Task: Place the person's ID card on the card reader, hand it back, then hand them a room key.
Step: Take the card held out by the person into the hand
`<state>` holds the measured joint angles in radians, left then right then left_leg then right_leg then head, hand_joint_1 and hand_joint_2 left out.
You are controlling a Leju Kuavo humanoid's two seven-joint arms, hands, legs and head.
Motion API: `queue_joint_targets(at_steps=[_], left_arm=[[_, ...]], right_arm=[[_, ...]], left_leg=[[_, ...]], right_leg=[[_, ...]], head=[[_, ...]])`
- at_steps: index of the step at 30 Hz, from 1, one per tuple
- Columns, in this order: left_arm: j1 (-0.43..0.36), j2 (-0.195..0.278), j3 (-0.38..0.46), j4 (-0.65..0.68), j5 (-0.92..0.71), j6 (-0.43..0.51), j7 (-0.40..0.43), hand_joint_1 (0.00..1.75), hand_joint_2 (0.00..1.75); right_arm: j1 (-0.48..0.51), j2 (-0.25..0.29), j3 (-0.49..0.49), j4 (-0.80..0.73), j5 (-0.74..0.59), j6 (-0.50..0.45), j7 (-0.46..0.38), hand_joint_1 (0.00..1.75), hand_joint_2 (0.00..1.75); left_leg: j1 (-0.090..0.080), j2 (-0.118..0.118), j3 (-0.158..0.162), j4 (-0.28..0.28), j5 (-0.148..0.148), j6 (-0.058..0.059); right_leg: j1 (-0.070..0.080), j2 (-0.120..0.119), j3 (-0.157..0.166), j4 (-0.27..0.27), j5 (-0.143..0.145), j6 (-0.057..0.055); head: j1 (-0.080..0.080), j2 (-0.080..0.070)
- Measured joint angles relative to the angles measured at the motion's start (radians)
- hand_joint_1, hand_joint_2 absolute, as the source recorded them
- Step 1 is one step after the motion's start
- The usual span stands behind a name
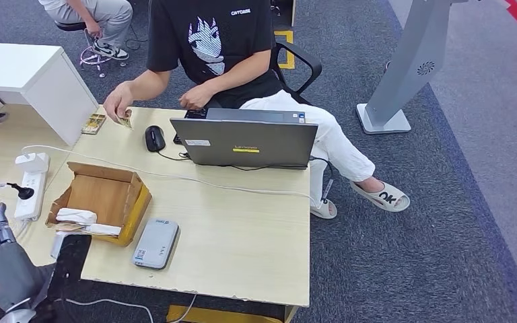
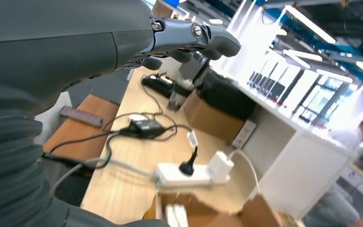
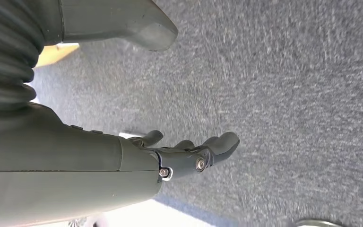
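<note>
The robot's left hand [image 1: 0, 259], dark grey and many-fingered, is raised at the near left corner of the pale wooden table [image 1: 242, 229], its fingers apart and upright, grasping nothing. Just ahead of it lies a white plastic power strip [image 1: 30, 185] with a black plug and a white charger block in it. To the right of the hand, close by, sits an open brown cardboard box [image 1: 101, 195] with rough torn flaps and some white packets inside; a flat black rectangular shape between hand and box is part of the robot's own left arm. Further right of the hand rests the card reader [image 1: 155, 243], a smooth, silver-grey slab with rounded corners and nothing on top of it.

Far ahead of the hand, across the table, the seated person's hand [image 1: 118, 104] holds a small thin card [image 1: 126, 121], apparently the ID card, just above the table near a black computer mouse [image 1: 154, 138] and a grey laptop [image 1: 246, 141].

The right hand [image 3: 189, 153] hangs over coarse grey carpet, fingers loosely curled, holding nothing.

By this, the task has barely begun: the card is yet to be taken, read and returned, and the room key handed over.
</note>
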<state>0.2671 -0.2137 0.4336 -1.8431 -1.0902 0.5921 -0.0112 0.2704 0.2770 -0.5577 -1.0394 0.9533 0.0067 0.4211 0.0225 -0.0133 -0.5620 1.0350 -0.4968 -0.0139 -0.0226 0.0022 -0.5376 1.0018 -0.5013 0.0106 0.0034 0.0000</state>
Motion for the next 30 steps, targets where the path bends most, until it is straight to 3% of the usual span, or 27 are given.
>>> queue_joint_targets(at_steps=[13, 19, 25, 30], left_arm=[[-0.228, 0.171, 0.29, -0.028, 0.15, -0.066, -0.139, 0.0, 1.75], [-0.329, 0.212, 0.395, -0.065, 0.206, -0.137, -0.2, 0.0, 1.75], [-0.432, 0.21, 0.401, -0.103, 0.144, -0.267, -0.234, 0.0, 1.75], [-0.491, 0.203, 0.338, -0.103, 0.046, -0.32, -0.23, 0.0, 1.75]], right_arm=[[0.001, -0.001, -0.076, 0.013, 0.162, 0.01, -0.065, 0.0, 1.75], [-0.003, 0.0, -0.113, 0.023, 0.23, 0.013, -0.095, 0.0, 1.75], [-0.016, 0.0, -0.16, 0.044, 0.308, 0.018, -0.136, 0.0, 1.75], [-0.032, 0.0, -0.211, 0.073, 0.385, 0.02, -0.18, 0.0, 1.75]], left_leg=[[0.0, -0.002, -0.001, 0.0, 0.001, 0.0], [0.0, -0.003, -0.001, 0.0, 0.002, 0.001], [-0.001, -0.003, -0.001, 0.0, 0.003, 0.0], [0.0, -0.003, -0.001, 0.0, 0.003, -0.001]], right_leg=[[0.0, -0.003, 0.0, 0.0, 0.0, 0.0], [0.0, -0.003, 0.0, 0.0, 0.0, 0.0], [0.0, -0.003, 0.0, 0.0, 0.002, 0.0], [0.0, -0.003, -0.001, 0.0, 0.002, -0.001]], head=[[0.0, 0.0], [0.0, 0.0], [0.0, 0.0], [0.0, 0.0]])
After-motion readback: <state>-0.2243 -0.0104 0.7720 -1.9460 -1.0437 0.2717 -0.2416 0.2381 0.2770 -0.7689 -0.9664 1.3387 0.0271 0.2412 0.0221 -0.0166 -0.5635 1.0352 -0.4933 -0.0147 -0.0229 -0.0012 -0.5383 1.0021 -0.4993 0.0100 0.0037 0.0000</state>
